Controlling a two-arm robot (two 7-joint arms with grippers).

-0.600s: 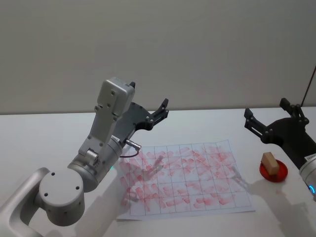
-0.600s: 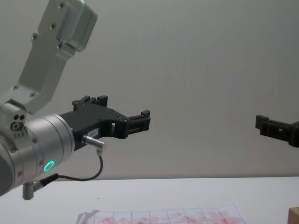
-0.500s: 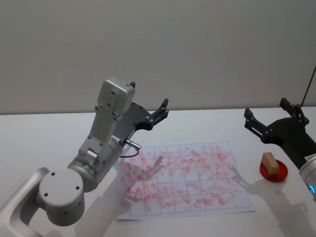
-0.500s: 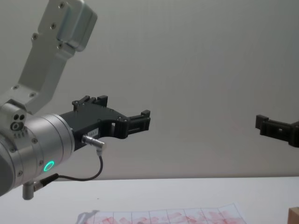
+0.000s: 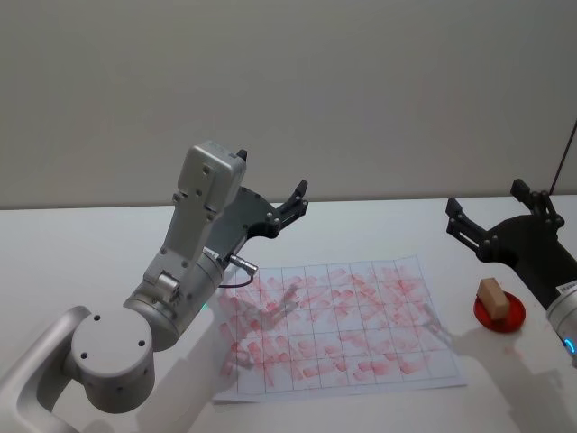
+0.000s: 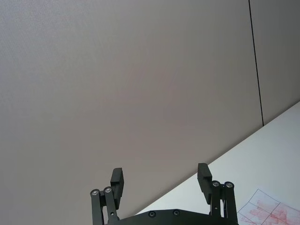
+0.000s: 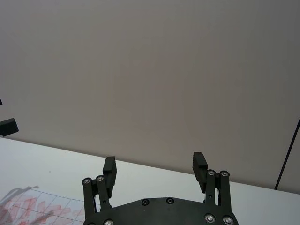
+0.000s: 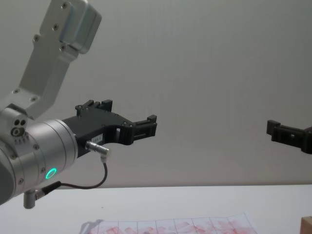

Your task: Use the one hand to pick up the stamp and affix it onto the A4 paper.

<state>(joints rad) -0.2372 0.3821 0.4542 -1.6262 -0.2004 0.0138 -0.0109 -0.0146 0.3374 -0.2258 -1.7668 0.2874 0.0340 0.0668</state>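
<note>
Since the small light-brown wooden stamp is sitting upright in the little round red dish at the right end of the white table, the black right gripper is the one getting this job. It is hanging high in the air, well away from the stamp, not touching it. Its two short fingers are standing wide apart with nothing between them.

To pick it up well, I think the gripper is needing to come down with one finger on each flat side of the block. It should squeeze only when the block is sitting right in the middle. Going slowly is helping here, because a bump could tip the stamp out of the dish.

The big white paper with grid lines and red marks is lying flat just left of the dish, so the trip is looking short. The black left gripper on the big silver arm is hanging up high near the paper's far left corner, fingers apart too.
</note>
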